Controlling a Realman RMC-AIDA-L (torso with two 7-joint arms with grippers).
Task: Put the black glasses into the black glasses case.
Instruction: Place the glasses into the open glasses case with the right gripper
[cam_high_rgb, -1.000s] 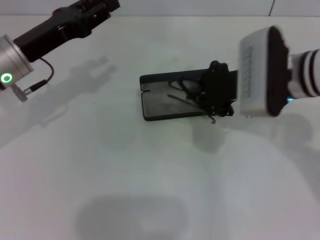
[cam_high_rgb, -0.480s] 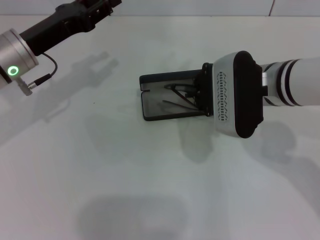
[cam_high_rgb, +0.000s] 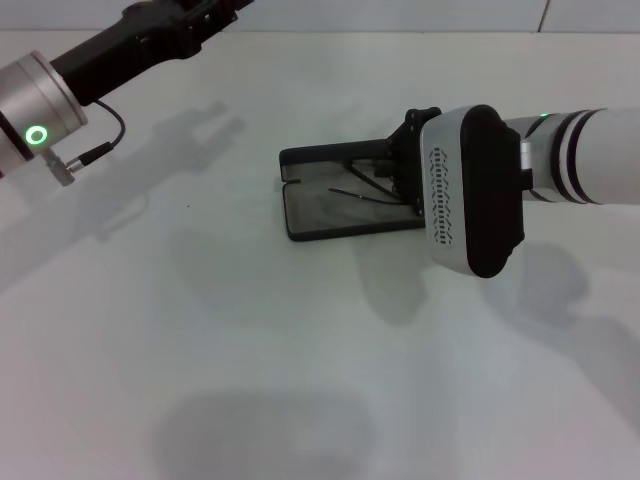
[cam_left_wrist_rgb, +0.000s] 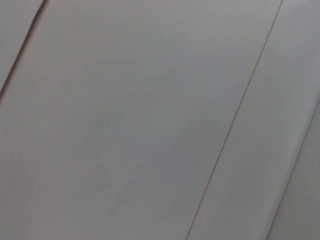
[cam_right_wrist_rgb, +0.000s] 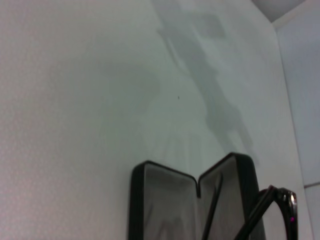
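- The flat matte black rectangular clamshell glasses case (cam_high_rgb: 330, 195) lies open on the white table (cam_high_rgb: 250, 350), its grey lining facing up and its lid standing along the far edge.
- The thin black wire-framed glasses (cam_high_rgb: 365, 185) sit over the open case at its right end; one slim temple arm reaches across the lining toward the left.
- In the right wrist view, the case (cam_right_wrist_rgb: 190, 200) shows both open halves, and the glasses (cam_right_wrist_rgb: 272, 210) hang over one of them.
- The right gripper (cam_high_rgb: 405, 180) is at the case's right end, by the glasses frame. It grips the frame.
- The left arm is raised at the table's far left, its gripper partly out of sight.
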